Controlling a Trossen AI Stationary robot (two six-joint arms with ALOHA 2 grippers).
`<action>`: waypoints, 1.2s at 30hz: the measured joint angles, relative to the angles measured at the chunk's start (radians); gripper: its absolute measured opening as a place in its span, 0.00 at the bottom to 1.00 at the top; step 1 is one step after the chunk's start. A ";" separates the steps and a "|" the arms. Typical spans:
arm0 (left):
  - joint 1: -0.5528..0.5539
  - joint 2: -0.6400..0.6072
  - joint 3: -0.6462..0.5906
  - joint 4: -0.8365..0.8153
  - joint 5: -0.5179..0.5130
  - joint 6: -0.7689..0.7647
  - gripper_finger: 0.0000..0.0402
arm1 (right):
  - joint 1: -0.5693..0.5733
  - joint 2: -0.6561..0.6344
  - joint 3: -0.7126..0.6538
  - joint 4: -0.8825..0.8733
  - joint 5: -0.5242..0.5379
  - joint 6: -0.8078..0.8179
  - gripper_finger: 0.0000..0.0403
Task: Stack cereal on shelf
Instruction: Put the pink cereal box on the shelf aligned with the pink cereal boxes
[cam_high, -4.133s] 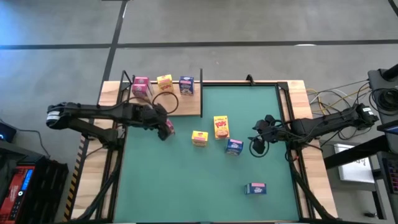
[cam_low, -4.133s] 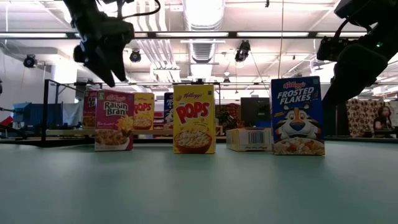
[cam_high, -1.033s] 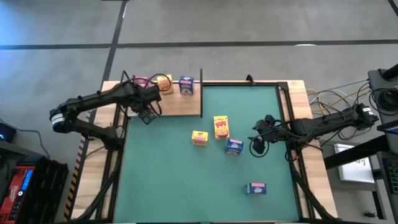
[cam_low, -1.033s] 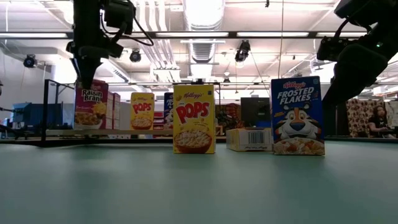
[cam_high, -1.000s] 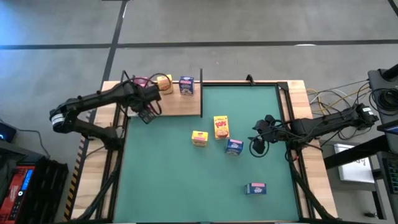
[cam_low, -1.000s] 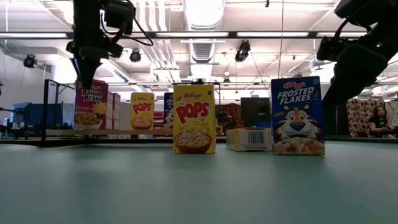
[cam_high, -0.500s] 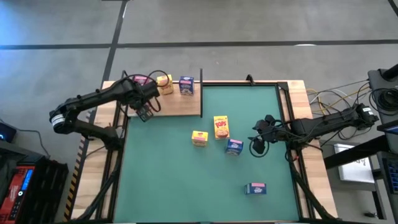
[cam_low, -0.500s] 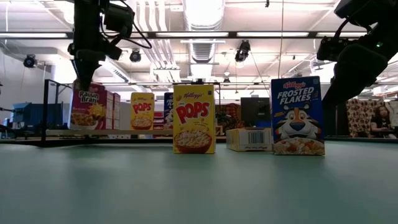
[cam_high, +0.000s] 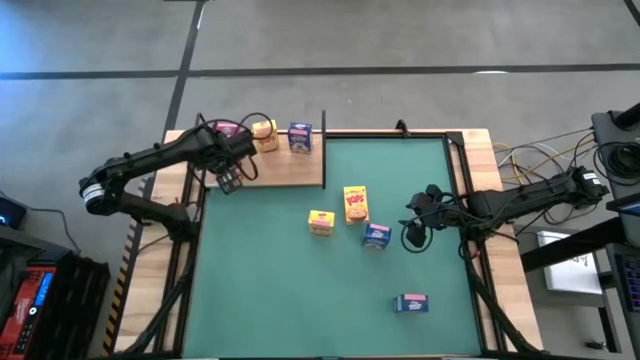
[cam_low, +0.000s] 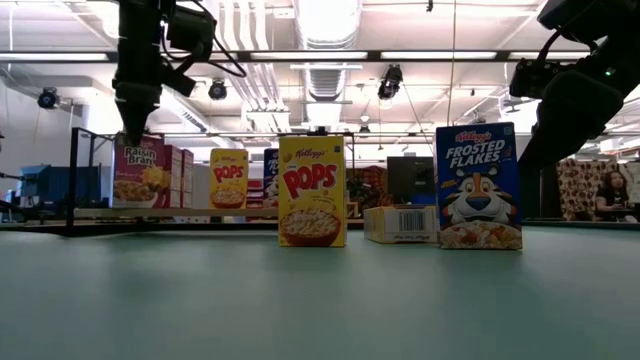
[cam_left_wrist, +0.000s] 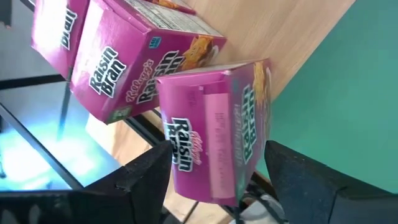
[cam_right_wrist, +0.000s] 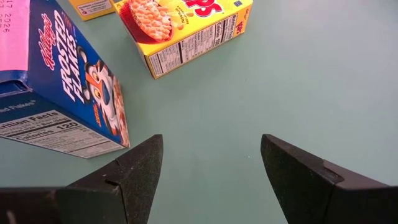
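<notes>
A pink Raisin Bran box (cam_left_wrist: 214, 140) is held upright at the front edge of the shelf (cam_high: 300, 170), the light-wood board at the far left corner of the tabletop (cam_high: 330, 270), just in front of more pink Raisin Bran boxes (cam_left_wrist: 124, 62). The left hand (cam_high: 229, 180) hangs right over its top; its fingers (cam_left_wrist: 146, 177) grip the box on both sides. Farther right on the shelf stand a yellow Pops box (cam_high: 265, 133) and a blue box (cam_high: 299, 136).

On the green mat, a yellow Pops box (cam_low: 312, 190) lies flat near the middle, with a yellow box standing upright (cam_high: 320, 221) to its left and a blue Frosted Flakes box (cam_low: 478, 186) upright to its right. Another blue box (cam_high: 411, 303) lies alone near the front edge.

The right hand (cam_high: 418, 232) hovers just right of the Frosted Flakes box, fingers (cam_right_wrist: 134, 171) spread wide, holding nothing.
</notes>
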 joint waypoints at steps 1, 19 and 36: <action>0.000 0.000 0.000 0.000 -0.005 0.012 0.60 | 0.000 0.000 0.000 0.000 0.000 0.000 0.65; -0.001 -0.008 0.012 0.009 -0.061 0.055 0.60 | 0.000 0.000 0.000 0.000 0.000 0.000 0.65; -0.008 -0.052 0.070 -0.084 0.024 -0.542 0.60 | 0.000 0.000 0.000 0.000 0.000 0.000 0.65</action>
